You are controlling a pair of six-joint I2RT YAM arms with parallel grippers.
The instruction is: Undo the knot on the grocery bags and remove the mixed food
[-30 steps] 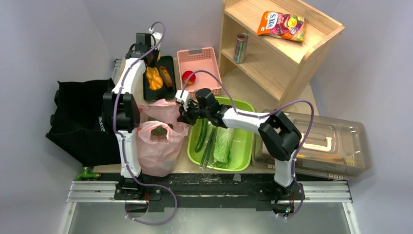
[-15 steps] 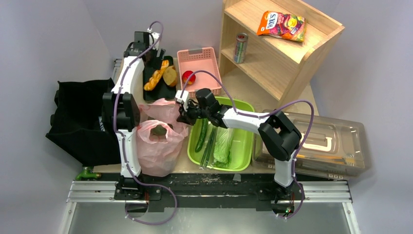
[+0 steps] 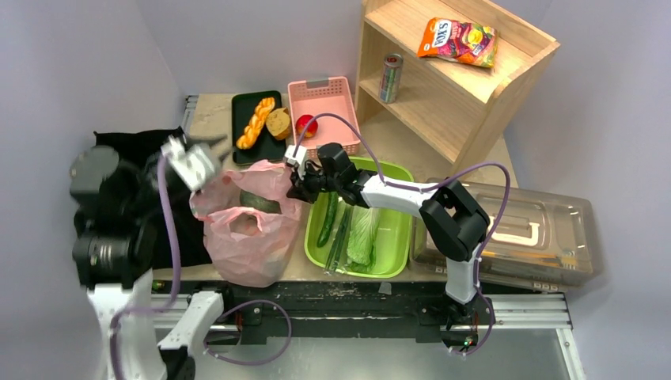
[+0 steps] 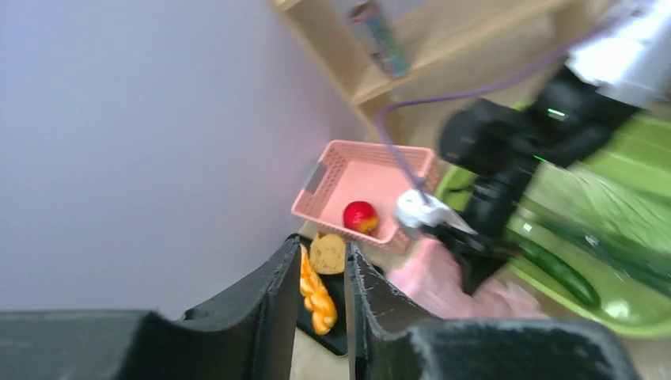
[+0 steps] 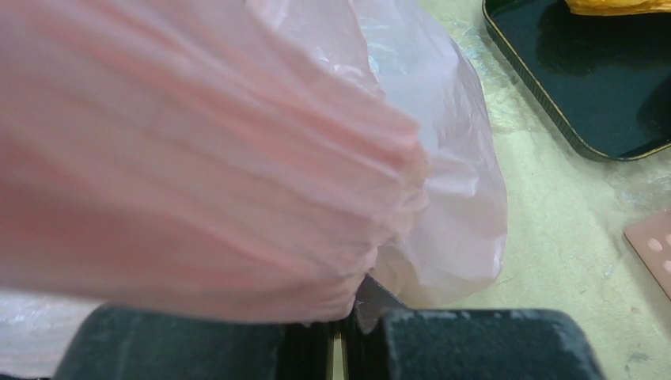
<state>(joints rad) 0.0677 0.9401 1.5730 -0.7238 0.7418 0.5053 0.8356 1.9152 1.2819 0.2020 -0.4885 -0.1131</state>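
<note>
Left tool [image 4: 323, 253]: lifted at the near left, over the black fabric bag [image 3: 130, 142]. The overhead view of it is smeared. Its own camera shows two dark fingers [image 4: 277, 309] with a narrow gap and nothing between them.

Pink grocery bag [image 3: 252, 237]: stands on the near-left part of the surface [image 3: 396, 138], just left of the green tub [image 3: 397, 226]. Its mouth gapes upward and a handle loop shows at the front.

Inside the bag: a dark green round fruit [image 3: 257, 199] shows through the opening.

Right tool [image 3: 297, 188]: reaches in from the right across the tub's far-left corner. It is clamped on a bunched fold at the bag's upper right edge. Its wrist camera shows the fingers pressed together with pink plastic pinched between them.

Green tub: sits near the middle, touching or just beside the bag. It holds a long cucumber [image 3: 327, 222] at its left side, thin green stalks [image 3: 340, 241] next to that, and a pale napa cabbage [image 3: 364, 237] further right.

Clear lidded box [image 3: 538, 229]: lies to the right of the tub, behind the right arm's elbow.

Black tray [image 3: 244, 107]: lies beyond the bag. It carries a braided bread [image 3: 255, 123] set diagonally and a round bread [image 3: 278, 123] just beside it.

Pink basket [image 3: 320, 91]: stands just right of the tray, with a red fruit [image 3: 306, 124] in its near-left corner.

Wooden shelf [image 3: 443, 95]: stands at the far right, set at an angle. A striped can [image 3: 391, 77] is upright on the lower board and a bright snack packet [image 3: 459, 39] lies on the upper one.
</note>
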